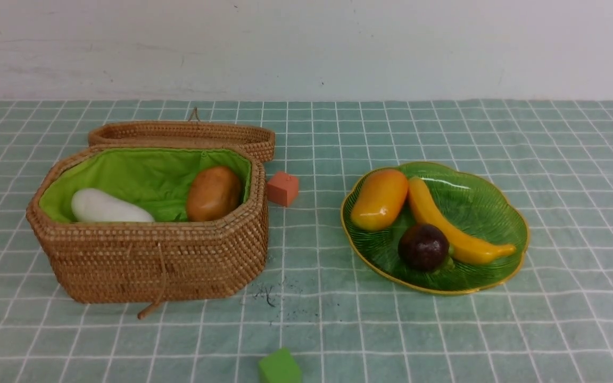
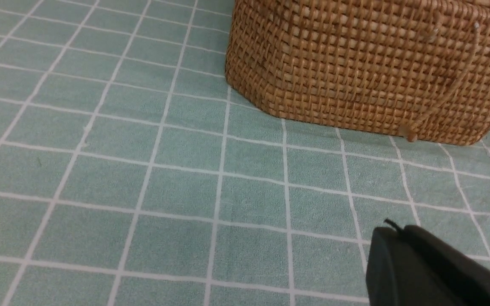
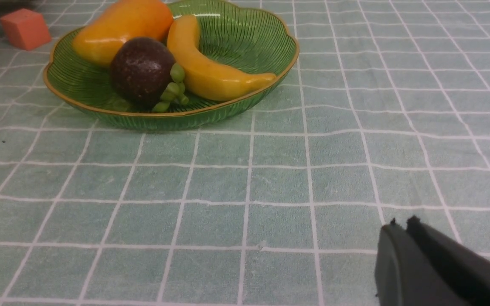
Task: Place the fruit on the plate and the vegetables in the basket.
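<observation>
— Plate (image 1: 503, 213) status?
— On the checked surface (image 1: 578, 159), right side. It carries the mango (image 1: 380, 199), banana (image 1: 453, 226) and mangosteen (image 1: 423, 247); mango and banana touch, mangosteen lies nearest the robot.
— Basket (image 1: 152, 260)?
— Left side, lid (image 1: 181, 134) open behind it. Inside, on the green lining (image 1: 141, 173): white radish (image 1: 108, 208) at left, orange-brown lumpy piece (image 1: 213, 193) at right. Other vegetables not visible.
— Loose items?
— Orange cube (image 1: 283, 188) just beside the basket; green cube (image 1: 280, 367) at the near edge.
— Jaws?
— Left gripper (image 2: 394, 229) closed, empty, near the basket wall. Right gripper (image 3: 402, 225) closed, empty, apart from the plate.
</observation>
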